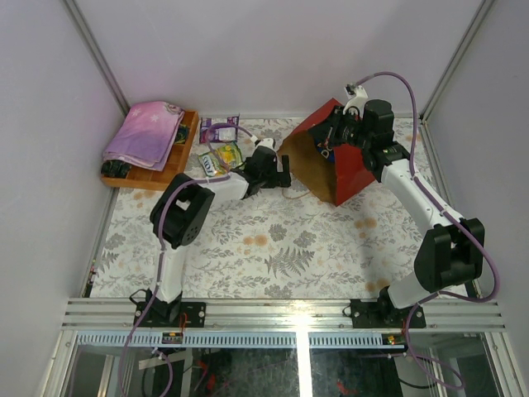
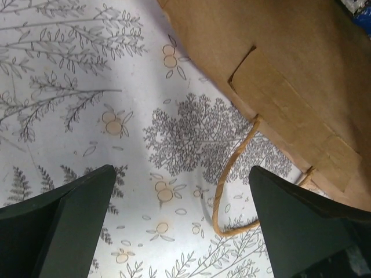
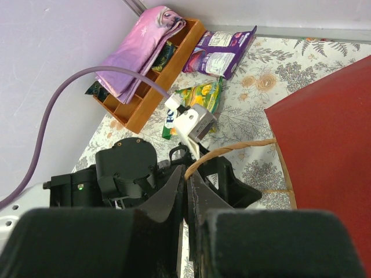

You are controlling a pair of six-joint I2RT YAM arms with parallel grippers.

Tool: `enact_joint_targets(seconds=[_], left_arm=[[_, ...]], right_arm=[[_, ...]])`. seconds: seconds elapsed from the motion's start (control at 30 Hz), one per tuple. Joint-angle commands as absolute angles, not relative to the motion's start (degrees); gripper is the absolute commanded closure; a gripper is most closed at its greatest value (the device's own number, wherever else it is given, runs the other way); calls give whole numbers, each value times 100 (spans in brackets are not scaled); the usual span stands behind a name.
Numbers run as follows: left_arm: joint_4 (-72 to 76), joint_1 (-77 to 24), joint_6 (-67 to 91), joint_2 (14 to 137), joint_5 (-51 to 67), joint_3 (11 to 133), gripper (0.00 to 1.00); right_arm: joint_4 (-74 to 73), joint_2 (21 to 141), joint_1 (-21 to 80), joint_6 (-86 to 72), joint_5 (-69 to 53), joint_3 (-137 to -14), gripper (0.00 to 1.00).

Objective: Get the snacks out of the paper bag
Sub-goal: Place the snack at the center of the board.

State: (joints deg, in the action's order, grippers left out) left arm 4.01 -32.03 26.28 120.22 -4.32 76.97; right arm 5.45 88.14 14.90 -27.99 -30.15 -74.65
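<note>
**Inspector:** What is found nearest the lens?

**Assistant:** The right gripper (image 3: pixel 186 176) is found clenched. Its jaws are pressed together on a thin yellowish cord handle (image 3: pixel 232 147) of the paper bag (image 3: pixel 330 150). The handle is seen arching from the bag's red wall to the fingertips.

**Inspector:** And the other effector?

**Assistant:** The left gripper (image 2: pixel 181 174) is recorded spread wide, with nothing grasped. It is held over the floral tablecloth (image 2: pixel 87 87), just beside the bag's brown mouth. A second handle (image 2: pixel 223 191) is seen lying slack on the cloth, nearer one finger than the other.

**Inspector:** How is the bag placed?

**Assistant:** It is laid on its side at the far right of the table, with its mouth turned toward the left arm (image 1: pixel 219 188). Something blue (image 2: pixel 362 17) is glimpsed inside, but it cannot be identified.

**Inspector:** Which snacks are noted outside?

**Assistant:** A purple-white pack (image 1: pixel 219 128) and a yellow-green bag (image 1: pixel 229 155) are noted on the cloth near the far edge. Beside them a wooden tray (image 1: pixel 183 150) is recorded, with a pink-purple cloth (image 1: pixel 147 131) laid in it.

**Inspector:** Obstructions?

**Assistant:** In the right wrist view, the left arm's black wrist is set between the clenched jaws and those packets, so the yellow-green bag is partly hidden. From overhead, the bag's upper rim is covered by the right arm.
</note>
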Motion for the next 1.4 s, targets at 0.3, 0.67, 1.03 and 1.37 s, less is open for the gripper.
enact_joint_targets(seconds=[0.3, 0.67, 1.03, 1.37], left_arm=[[748, -3315, 2461, 11470, -723, 7310, 0], [513, -3366, 2420, 12100, -701, 7699, 0], [586, -3426, 2394, 11803, -827, 7566, 0], [663, -3430, 2430, 11797, -853, 7538, 0]], right_arm=[[829, 8591, 1558, -2766, -3329, -7592, 100], [792, 8587, 1559, -2741, -3331, -7601, 100], [748, 8674, 1556, -2728, -3409, -7640, 100], [712, 8684, 1557, -2705, -3413, -7651, 100]])
